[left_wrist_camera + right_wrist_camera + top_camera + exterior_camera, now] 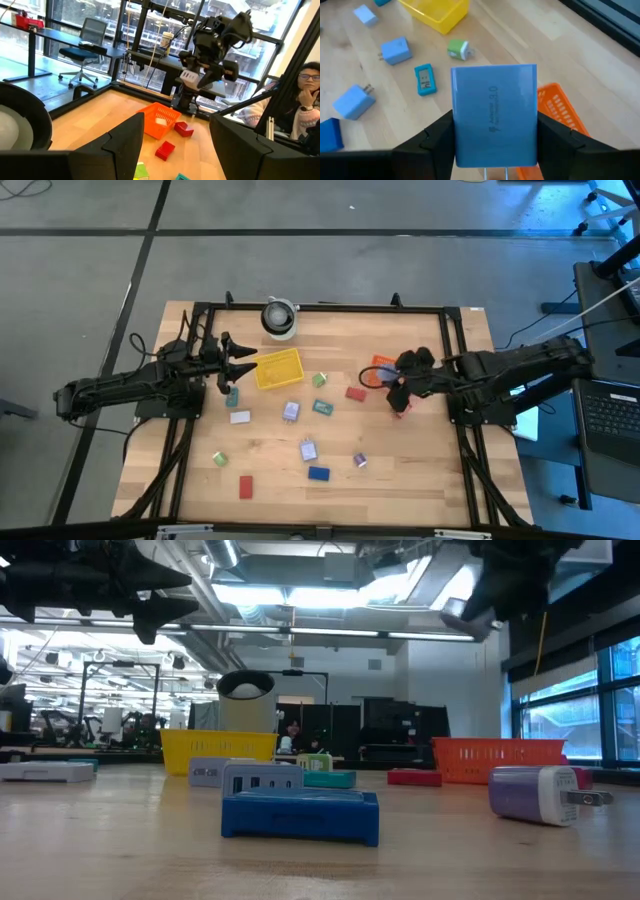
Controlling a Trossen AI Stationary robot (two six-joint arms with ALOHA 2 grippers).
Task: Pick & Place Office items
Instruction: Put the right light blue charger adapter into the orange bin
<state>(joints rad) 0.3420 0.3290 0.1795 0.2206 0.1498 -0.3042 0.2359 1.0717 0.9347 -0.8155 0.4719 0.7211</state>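
My right gripper (495, 135) pinches a blue block (494, 114) between both fingers; from my wrist camera its flat face fills the middle of the view, faint lettering on it too soft to read, and its metal prongs are cut off by the frame. From above, my right gripper (402, 392) hangs just beside the orange basket (378, 363), and my own arm covers much of that basket. The block itself I cannot pick out from above.

My left gripper (232, 368) waits at the yellow basket's (278, 369) near side, fingers (125, 145) spread wide with a clear gap between them.

The other office items lie scattered on the table (420, 480): a red block (355, 392), a teal one (322, 407), a green one (320, 380), a lavender one (291, 412), a dark blue one (318, 473). In the low view the dark blue block (300, 814) hides part of what lies behind it. A person (305, 100) sits beyond the table, partly cut off.
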